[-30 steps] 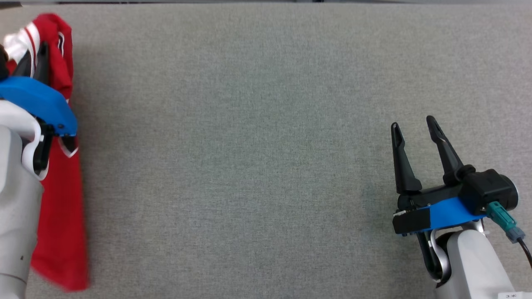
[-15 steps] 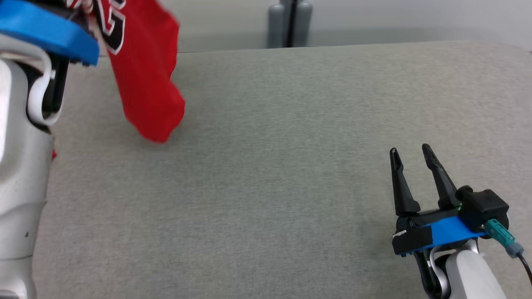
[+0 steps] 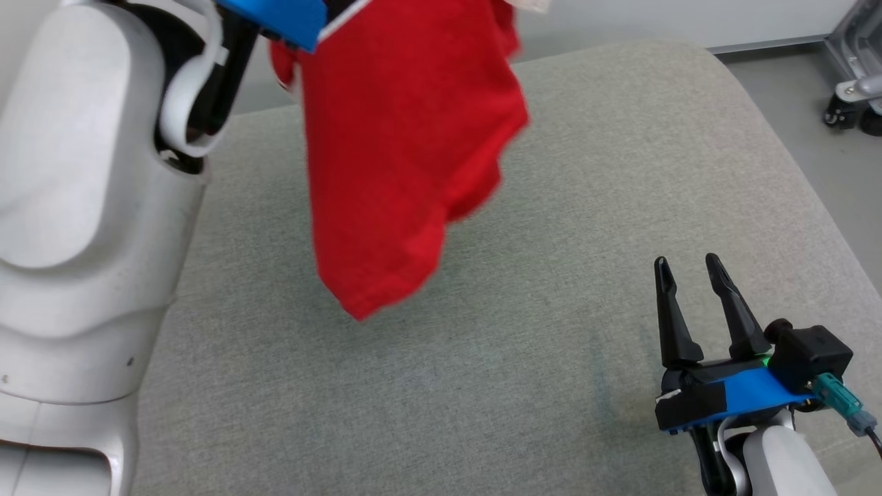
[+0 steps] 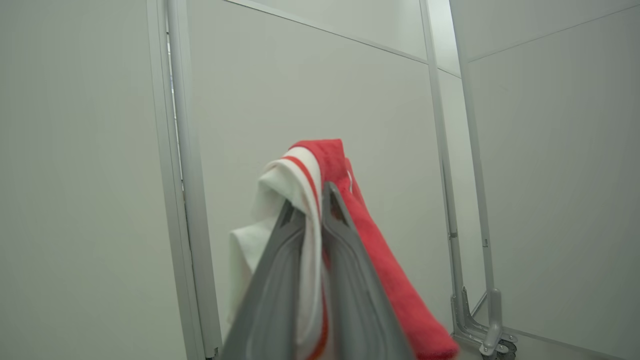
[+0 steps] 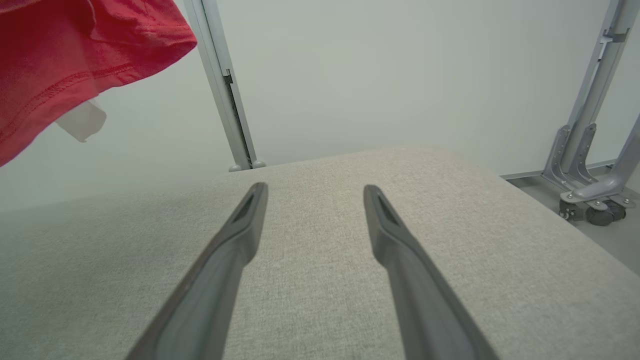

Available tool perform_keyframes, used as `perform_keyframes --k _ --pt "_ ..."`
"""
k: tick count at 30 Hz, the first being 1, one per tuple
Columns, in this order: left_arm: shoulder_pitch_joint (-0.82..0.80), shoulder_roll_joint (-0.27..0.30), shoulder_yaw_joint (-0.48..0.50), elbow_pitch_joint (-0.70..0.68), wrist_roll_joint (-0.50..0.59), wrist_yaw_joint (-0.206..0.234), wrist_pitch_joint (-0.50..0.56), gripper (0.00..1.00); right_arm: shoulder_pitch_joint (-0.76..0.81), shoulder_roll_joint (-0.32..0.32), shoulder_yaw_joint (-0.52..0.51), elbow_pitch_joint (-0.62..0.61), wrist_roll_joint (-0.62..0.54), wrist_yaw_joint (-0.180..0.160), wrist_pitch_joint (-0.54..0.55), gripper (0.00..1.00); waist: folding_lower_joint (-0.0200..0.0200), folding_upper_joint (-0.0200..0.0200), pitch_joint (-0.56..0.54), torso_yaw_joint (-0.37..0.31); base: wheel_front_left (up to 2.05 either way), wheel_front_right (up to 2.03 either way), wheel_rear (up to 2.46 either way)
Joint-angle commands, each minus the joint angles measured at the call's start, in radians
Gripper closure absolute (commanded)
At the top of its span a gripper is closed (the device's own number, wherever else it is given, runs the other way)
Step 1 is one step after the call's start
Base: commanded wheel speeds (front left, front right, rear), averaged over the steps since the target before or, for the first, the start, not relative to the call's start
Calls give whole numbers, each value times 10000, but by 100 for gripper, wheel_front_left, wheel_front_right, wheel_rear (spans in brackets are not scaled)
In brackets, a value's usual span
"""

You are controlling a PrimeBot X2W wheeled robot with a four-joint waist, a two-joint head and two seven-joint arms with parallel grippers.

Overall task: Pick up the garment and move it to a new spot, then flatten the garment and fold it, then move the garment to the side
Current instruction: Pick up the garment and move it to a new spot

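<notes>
The garment [image 3: 406, 151] hangs red over the far left of the grey table [image 3: 586, 207], clamped at its white trim by our left gripper [image 4: 309, 202]. Our right gripper [image 3: 689, 265] hovers near right, fingers spread, empty.

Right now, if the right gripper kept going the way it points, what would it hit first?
Nothing close: the right gripper points across the grey fabric surface toward the pale wall. The red garment hangs left of that line. Depth unclear; it might graze the fabric.
</notes>
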Motion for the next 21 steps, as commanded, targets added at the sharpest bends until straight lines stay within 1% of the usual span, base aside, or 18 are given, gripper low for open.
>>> perform_keyframes --k 1,5,8,13,20,21 --pt "72 -44 -98 111 -91 -47 -30 100 67 -38 -9 12 79 23 -43 0 0 1 -31 -123 0 0 0" --pt "769 -214 -387 474 -209 -54 -267 100 66 -41 5 25 197 23 -43 0 0 1 52 -186 0 0 0" --pt "1536 -356 -567 780 -305 19 -529 100 80 -43 -77 29 216 23 -42 0 0 1 100 -82 0 0 0" --pt "3426 -696 -971 1593 -473 191 -1132 100 81 -44 -117 156 164 22 -42 0 0 1 20 179 0 0 0" --pt "5821 -1210 -1834 2876 -656 148 -1610 100 102 -40 -43 378 196 23 -42 0 0 1 -153 428 0 0 0" --pt "6002 -1275 -1922 3009 -703 138 -1700 94 135 -43 -57 418 187 23 -42 0 0 1 -188 475 0 0 0"
